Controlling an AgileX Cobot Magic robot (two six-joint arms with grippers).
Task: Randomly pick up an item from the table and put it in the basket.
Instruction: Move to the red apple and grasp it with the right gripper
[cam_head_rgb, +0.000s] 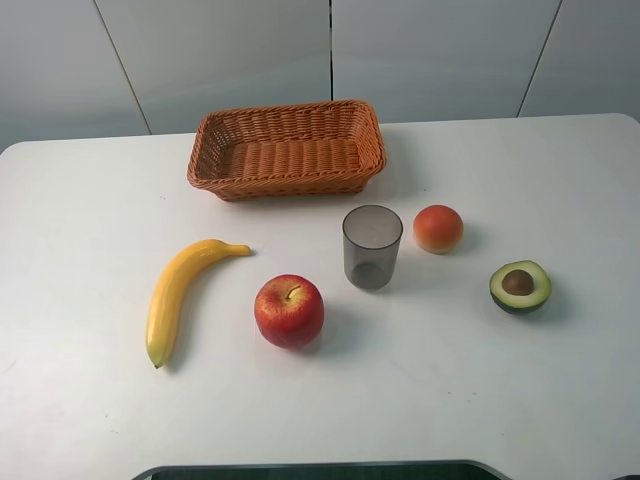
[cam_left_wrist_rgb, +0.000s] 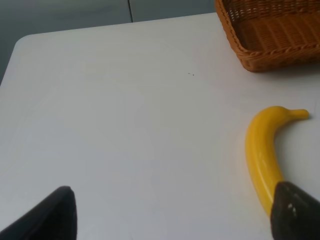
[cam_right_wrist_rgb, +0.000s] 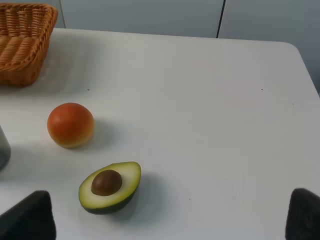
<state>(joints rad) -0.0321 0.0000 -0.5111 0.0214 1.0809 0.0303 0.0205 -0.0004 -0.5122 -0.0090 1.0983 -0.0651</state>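
The red apple (cam_head_rgb: 289, 311) with yellowish streaks and a short stem stands on the white table (cam_head_rgb: 90, 220), near the front middle. The empty wicker basket (cam_head_rgb: 287, 148) sits at the back middle; its corner shows in the left wrist view (cam_left_wrist_rgb: 270, 30) and the right wrist view (cam_right_wrist_rgb: 22, 42). Neither gripper shows in the exterior high view. The left gripper (cam_left_wrist_rgb: 172, 215) is open and empty above the table's left side, its fingertips (cam_left_wrist_rgb: 50, 217) wide apart. The right gripper (cam_right_wrist_rgb: 170, 215) is open and empty near the table's right front.
A yellow banana (cam_head_rgb: 180, 290) lies left of the apple, also in the left wrist view (cam_left_wrist_rgb: 265, 155). A grey translucent cup (cam_head_rgb: 372, 246) stands behind the apple. A small orange-red fruit (cam_head_rgb: 438, 228) (cam_right_wrist_rgb: 70, 125) and an avocado half (cam_head_rgb: 520, 286) (cam_right_wrist_rgb: 110, 186) lie to the right.
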